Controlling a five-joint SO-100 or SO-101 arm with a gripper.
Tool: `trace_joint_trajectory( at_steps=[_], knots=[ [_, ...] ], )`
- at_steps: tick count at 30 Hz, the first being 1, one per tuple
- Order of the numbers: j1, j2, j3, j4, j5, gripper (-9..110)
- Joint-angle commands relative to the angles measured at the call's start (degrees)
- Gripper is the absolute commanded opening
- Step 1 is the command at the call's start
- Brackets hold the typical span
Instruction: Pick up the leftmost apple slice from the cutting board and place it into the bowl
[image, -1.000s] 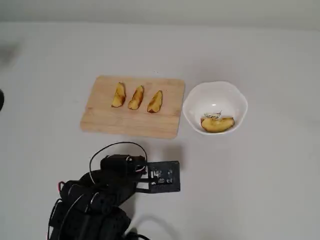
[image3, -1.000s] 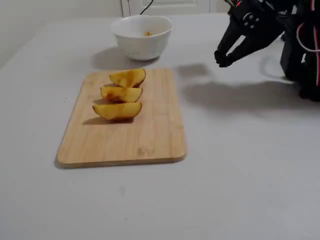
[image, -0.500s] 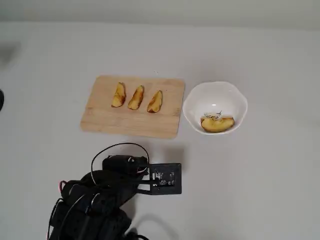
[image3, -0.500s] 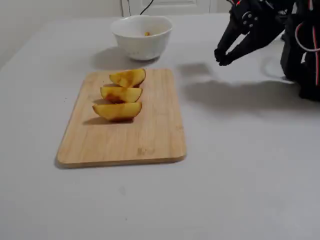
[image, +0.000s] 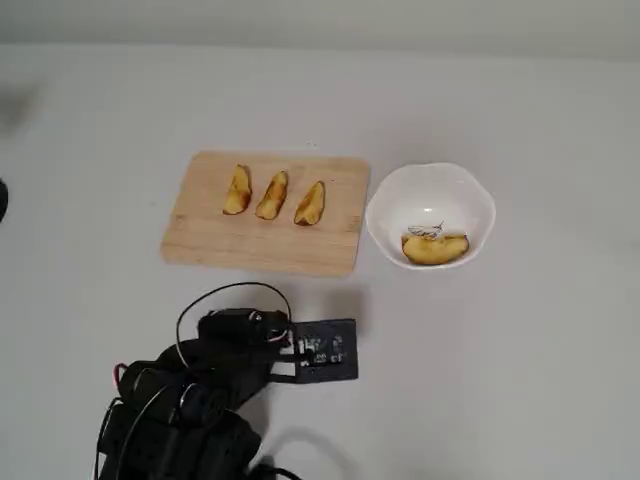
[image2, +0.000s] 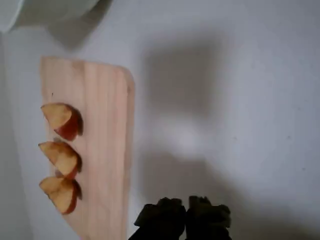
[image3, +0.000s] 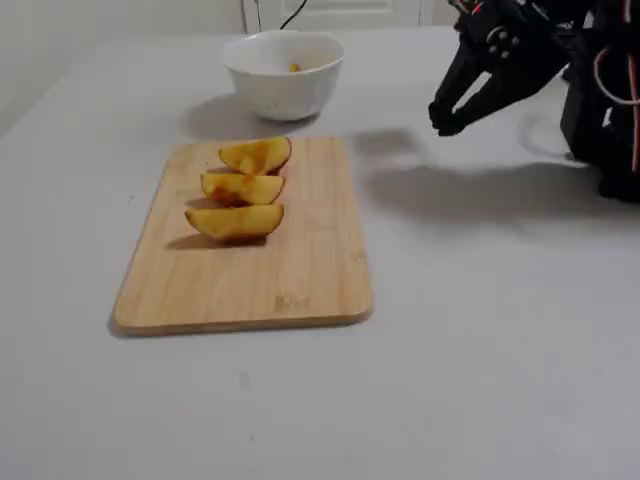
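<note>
Three apple slices lie in a row on the cutting board (image: 200, 235) (image3: 310, 250) (image2: 107, 125). The leftmost apple slice (image: 237, 190) in the overhead view is the nearest one (image3: 235, 221) in the fixed view and the lowest one (image2: 60, 192) in the wrist view. The white bowl (image: 470, 200) (image3: 285, 90) (image2: 50, 7) beside the board holds one slice (image: 434, 248). My gripper (image3: 445, 120) (image2: 186, 220) (image: 338, 348) hangs shut and empty above bare table, off the board's long edge and well away from the slices.
The black arm body with red and black cables (image3: 605, 90) (image: 180, 410) stands on the table on the gripper's side of the board. The arm casts a broad shadow (image3: 470, 190) on the grey table between the board and its base.
The gripper has only shifted slightly above the table. The slices, board and bowl have not moved.
</note>
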Motion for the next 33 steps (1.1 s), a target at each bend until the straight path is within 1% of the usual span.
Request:
trace_joint_trajectory(
  at_steps=[1,15,33],
  knots=[
    [-2.3,0.5,0.1,-1.2,0.4,0],
    [-4.7,0.5,0.1,-1.1,0.4,0],
    [-4.7,0.5,0.1,-1.1,0.4,0]
  ],
)
